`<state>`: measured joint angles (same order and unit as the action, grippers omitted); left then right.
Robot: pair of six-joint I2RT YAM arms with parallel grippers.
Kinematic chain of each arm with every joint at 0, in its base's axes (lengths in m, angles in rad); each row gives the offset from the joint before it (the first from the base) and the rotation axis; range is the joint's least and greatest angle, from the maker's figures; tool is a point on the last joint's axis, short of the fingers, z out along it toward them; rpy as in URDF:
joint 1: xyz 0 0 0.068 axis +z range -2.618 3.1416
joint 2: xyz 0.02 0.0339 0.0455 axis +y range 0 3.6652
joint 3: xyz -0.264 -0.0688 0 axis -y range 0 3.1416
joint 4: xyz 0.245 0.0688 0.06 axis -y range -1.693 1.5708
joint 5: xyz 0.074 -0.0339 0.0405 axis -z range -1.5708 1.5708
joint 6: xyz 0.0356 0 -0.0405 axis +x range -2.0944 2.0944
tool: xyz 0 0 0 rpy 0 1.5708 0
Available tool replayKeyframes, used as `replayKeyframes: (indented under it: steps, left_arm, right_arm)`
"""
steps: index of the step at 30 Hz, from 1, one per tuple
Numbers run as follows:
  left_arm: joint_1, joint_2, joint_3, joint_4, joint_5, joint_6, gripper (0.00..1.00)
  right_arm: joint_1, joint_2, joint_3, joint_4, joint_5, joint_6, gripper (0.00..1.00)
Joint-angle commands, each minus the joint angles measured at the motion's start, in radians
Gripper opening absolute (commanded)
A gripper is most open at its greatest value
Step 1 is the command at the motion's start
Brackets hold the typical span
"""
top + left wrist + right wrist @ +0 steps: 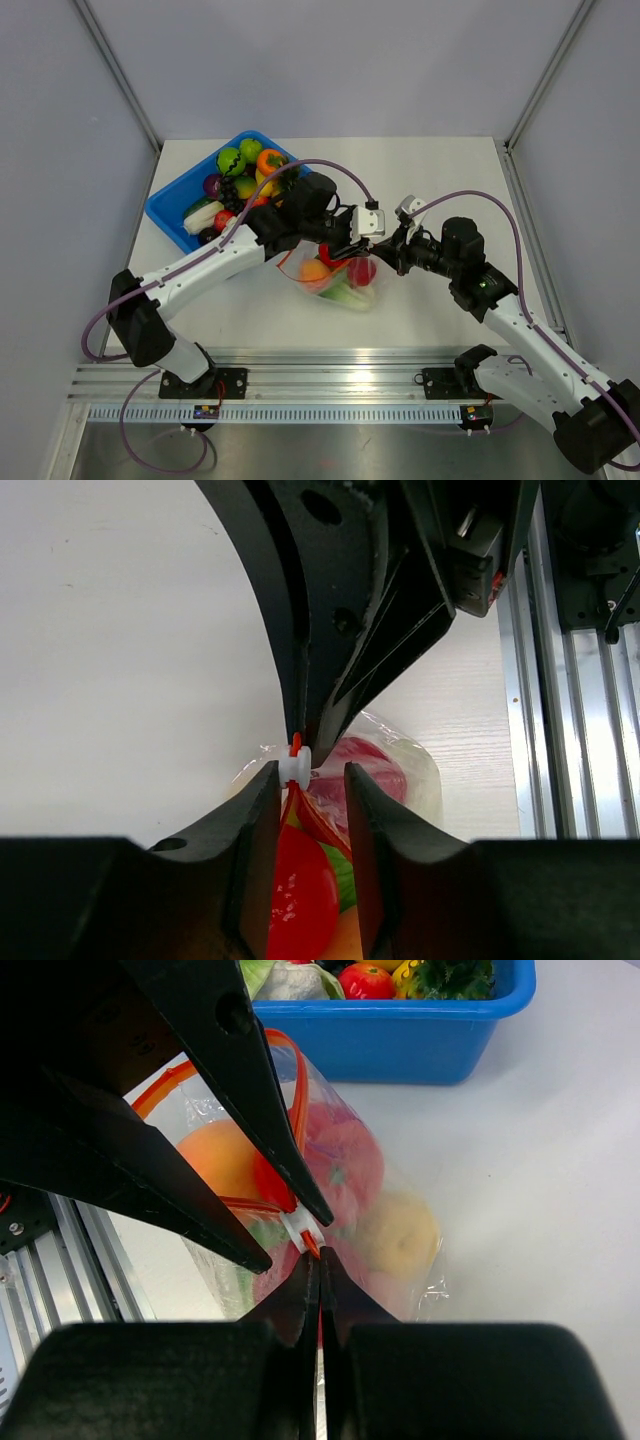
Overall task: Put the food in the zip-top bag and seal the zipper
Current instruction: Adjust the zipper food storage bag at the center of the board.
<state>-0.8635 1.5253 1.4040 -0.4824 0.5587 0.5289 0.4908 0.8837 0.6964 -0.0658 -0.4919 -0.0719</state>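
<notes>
Your left pincer point(310, 780) has its jaws partly apart, straddling the small white slider point(295, 767) of the zipper. The slider sits against one finger, and a gap shows between it and the other finger, so you cannot call it a firm pinch. Your right pincer point(318, 1272) is closed tight on the red-orange zipper point(299, 1100) strip, just beside the slider. Its tips almost touch the tips of the left one.

On the far side of the slider from the right pincer, the strip splits into two lines that bow apart, so the mouth of the clear bag point(405, 1260) gapes there. The bag spreads out below the two pincers over the white table point(430, 180), between the two arms.

Through the plastic you can see an orange piece point(215, 1155), a red piece point(350, 1160), a pale yellow piece point(400, 1230), and something green point(345, 293) low down.

Further out, toward the far left of the table, stands the blue bin point(165, 205), apart from the bag. It holds more toy food point(240, 180), with green, orange, purple, red and white pieces heaped together.
</notes>
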Motion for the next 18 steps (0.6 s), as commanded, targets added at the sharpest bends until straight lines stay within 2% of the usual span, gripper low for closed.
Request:
replayKeyframes:
  steps: [1,10,11,14,15,18]
  left_arm:
    - [0.003,0.001,0.038,0.030,0.060,-0.010,0.32]
    - [0.006,0.029,0.064,0.021,0.101,-0.038,0.30]
    - [0.006,0.032,0.069,0.018,0.109,-0.038,0.27]
    - [0.006,0.058,0.095,-0.015,0.121,-0.038,0.05]
    - [0.007,0.067,0.099,-0.021,0.121,-0.040,0.01]
    - [0.011,0.078,0.105,-0.032,0.118,-0.044,0.00]
  right_arm:
    - [-0.003,-0.023,0.011,0.072,-0.005,-0.011,0.00]
    - [-0.004,-0.020,0.011,0.077,-0.010,-0.006,0.00]
    - [-0.004,-0.020,0.011,0.077,-0.008,-0.005,0.00]
    - [-0.004,-0.028,0.006,0.086,0.013,0.009,0.00]
    - [-0.004,-0.041,0.000,0.101,0.044,0.017,0.00]
    - [-0.004,-0.080,-0.034,0.145,0.119,0.056,0.00]
